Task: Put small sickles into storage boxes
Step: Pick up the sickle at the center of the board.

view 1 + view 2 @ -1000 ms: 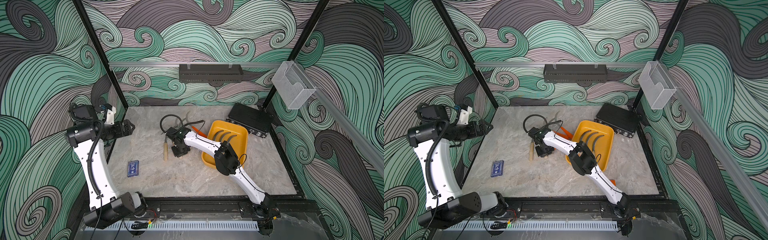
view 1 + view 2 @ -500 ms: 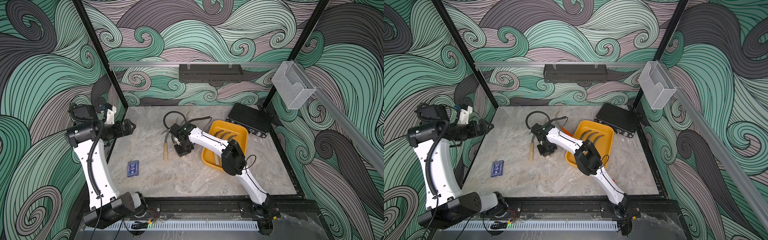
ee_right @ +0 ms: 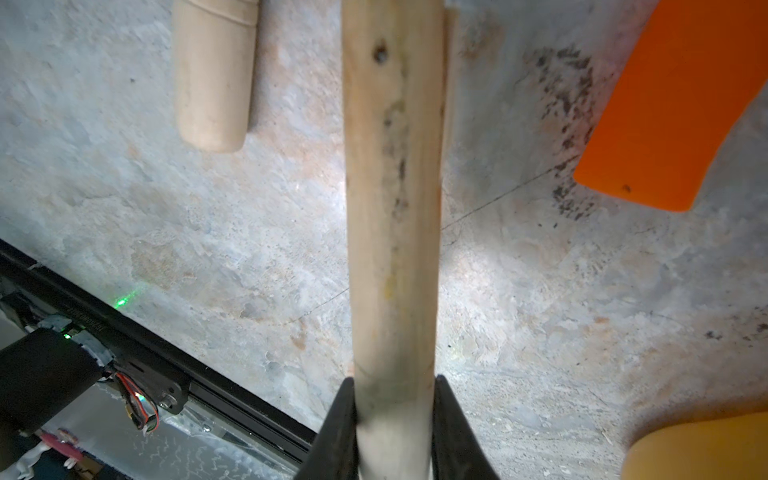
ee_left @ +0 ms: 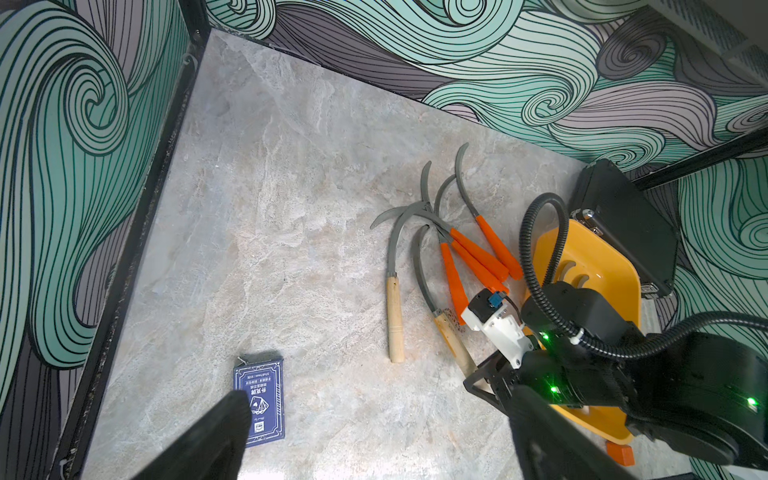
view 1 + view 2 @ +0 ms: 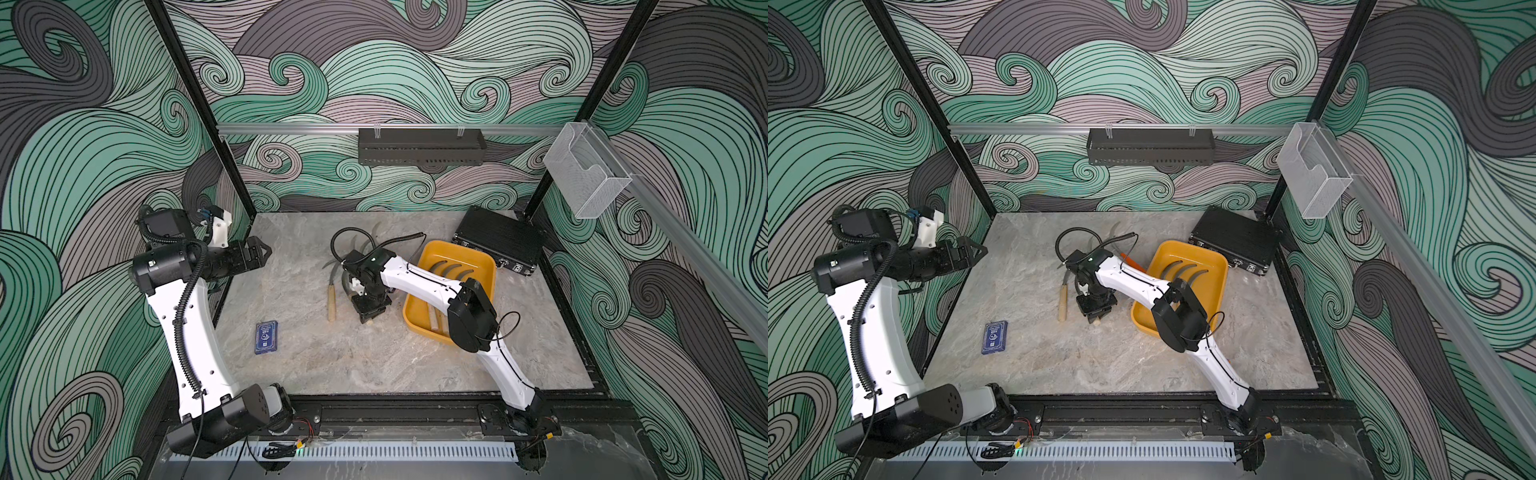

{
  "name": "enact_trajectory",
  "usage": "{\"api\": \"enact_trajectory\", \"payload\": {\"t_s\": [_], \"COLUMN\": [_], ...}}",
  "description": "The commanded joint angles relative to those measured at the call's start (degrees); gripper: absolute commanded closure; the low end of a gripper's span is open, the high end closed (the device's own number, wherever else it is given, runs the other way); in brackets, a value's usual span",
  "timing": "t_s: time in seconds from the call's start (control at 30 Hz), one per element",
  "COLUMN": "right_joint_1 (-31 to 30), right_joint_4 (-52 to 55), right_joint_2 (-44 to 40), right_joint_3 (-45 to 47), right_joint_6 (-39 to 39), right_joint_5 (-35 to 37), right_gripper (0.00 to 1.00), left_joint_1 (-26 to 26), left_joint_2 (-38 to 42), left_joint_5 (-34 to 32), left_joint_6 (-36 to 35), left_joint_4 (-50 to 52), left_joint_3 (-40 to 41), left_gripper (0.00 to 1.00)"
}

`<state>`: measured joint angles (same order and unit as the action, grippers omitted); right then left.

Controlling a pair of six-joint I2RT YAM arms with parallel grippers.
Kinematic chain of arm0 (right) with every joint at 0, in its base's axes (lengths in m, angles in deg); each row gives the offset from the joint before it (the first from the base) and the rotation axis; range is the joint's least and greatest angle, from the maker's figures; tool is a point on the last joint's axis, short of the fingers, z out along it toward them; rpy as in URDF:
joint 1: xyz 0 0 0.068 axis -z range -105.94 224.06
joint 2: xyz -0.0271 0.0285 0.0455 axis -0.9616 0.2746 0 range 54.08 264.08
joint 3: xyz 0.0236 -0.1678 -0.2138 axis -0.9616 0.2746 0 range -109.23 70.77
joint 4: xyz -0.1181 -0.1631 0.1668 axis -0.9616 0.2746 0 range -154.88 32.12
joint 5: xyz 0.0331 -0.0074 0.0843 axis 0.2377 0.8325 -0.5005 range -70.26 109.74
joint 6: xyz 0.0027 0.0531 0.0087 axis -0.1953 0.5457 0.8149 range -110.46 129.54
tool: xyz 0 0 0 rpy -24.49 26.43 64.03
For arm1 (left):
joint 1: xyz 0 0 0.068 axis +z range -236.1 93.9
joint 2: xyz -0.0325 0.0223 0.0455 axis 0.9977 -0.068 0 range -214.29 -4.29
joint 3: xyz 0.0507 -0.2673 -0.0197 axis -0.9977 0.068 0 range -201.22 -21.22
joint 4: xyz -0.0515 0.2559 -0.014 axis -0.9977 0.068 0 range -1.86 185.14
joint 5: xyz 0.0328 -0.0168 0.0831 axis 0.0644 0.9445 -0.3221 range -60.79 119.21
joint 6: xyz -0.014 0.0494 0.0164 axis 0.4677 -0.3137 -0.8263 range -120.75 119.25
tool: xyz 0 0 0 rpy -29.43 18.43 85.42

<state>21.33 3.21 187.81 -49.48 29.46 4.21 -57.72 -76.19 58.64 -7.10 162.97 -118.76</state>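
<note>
My right gripper [image 3: 394, 386] is shut on the pale wooden handle of one small sickle [image 3: 392, 208], low over the table in both top views [image 5: 370, 309] [image 5: 1094, 309]. Another wooden-handled sickle [image 5: 331, 299] [image 4: 395, 320] lies just beside it. Several orange-handled sickles [image 4: 478, 257] lie fanned behind them. The yellow-orange storage box [image 5: 457, 246] [image 5: 1192, 249] stands to the right, with three grey blades [image 5: 453, 270] in it and their handles partly under my right arm. My left gripper [image 5: 259, 253] [image 4: 378, 415] hangs open and empty over the table's left edge.
A blue card box [image 5: 266, 337] lies front left on the marble table. A black ribbed case [image 5: 500, 241] sits at the back right behind the storage box. A clear bin [image 5: 586, 174] and a black shelf [image 5: 419, 145] hang on the walls. A small orange cube [image 4: 619, 453] lies near the storage box.
My right gripper has lifted a little and drawn towards the front, still shut on the wooden handle. The left arm has not moved.
</note>
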Motion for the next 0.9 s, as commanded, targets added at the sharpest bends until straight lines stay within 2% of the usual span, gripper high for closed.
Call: {"api": "enact_trajectory", "payload": {"t_s": [0.0,0.87], "right_joint_1": [0.35,0.88], "right_joint_4": [1.34,1.31], "right_joint_2": [-3.24,-10.28], "right_joint_3": [0.60,1.86], "right_joint_6": [-0.76,-1.16], "right_joint_5": [-1.94,-5.91], "right_gripper": [0.97,0.99], "left_joint_1": [0.26,0.32], "left_joint_2": [0.26,0.41], "left_joint_5": [1.25,1.24], "left_joint_6": [0.72,1.58], "left_joint_4": [-0.46,0.06], "left_joint_3": [-2.49,-4.55], "left_gripper": [0.03,0.03]}}
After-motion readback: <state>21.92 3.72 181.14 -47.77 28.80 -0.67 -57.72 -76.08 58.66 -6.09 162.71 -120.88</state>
